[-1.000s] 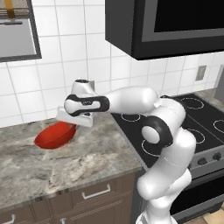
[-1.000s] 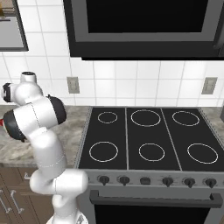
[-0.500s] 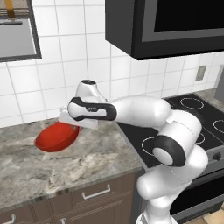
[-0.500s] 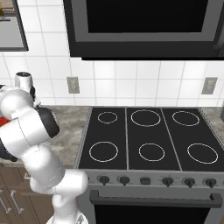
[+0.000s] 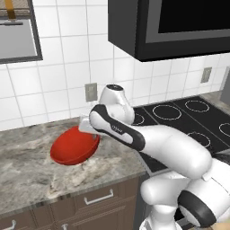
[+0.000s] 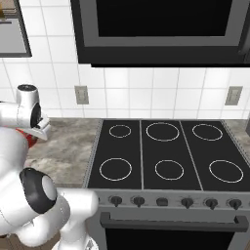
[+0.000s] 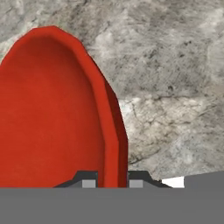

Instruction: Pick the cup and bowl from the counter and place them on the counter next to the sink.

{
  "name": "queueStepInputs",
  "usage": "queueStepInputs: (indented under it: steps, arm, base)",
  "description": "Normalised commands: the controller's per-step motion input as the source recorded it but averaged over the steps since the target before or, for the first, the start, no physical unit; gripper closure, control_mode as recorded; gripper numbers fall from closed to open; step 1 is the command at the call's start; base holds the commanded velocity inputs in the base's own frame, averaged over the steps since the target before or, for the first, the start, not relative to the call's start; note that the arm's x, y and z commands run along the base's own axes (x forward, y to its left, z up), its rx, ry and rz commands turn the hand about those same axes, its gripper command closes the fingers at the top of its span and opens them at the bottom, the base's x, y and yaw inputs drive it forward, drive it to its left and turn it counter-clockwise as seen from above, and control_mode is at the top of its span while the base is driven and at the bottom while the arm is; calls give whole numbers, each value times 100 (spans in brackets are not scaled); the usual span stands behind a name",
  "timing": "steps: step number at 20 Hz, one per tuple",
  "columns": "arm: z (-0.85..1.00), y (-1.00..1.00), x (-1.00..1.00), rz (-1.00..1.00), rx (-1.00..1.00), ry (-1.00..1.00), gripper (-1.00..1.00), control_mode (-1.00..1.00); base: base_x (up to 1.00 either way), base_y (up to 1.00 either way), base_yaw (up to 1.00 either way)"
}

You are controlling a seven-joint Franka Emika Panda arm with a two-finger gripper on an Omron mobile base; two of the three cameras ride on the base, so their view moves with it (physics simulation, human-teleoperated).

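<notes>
Gripper [image 7: 111, 180] jaws pinch the rim of the red bowl [image 5: 74, 146], one tip on either side, bowl tilted above the counter [image 5: 31, 175]; no writing is legible.

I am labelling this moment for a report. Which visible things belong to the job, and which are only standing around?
Job:
- bowl, its rim between the gripper fingers
- counter

Not part of it:
- stovetop
- wall outlet
- microwave
</notes>
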Motion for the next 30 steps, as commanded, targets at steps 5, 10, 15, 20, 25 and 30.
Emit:
queueStepInputs:
  steps: [5,10,15,20,25,30]
  arm:
    - [34,-71,-81,13,7,-12,100,-100]
    - [53,-55,-53,13,11,-12,100,-100]
    - [39,-57,-16,1,15,0,100,-100]
    - [22,-55,-3,0,16,6,100,-100]
    - [23,-47,-3,0,10,21,100,-100]
    - [13,-37,-2,-2,5,29,100,-100]
  base:
    - [0,0,0]
    - [0,0,0]
    - [0,0,0]
    - [0,0,0]
    - [0,0,0]
    - [0,0,0]
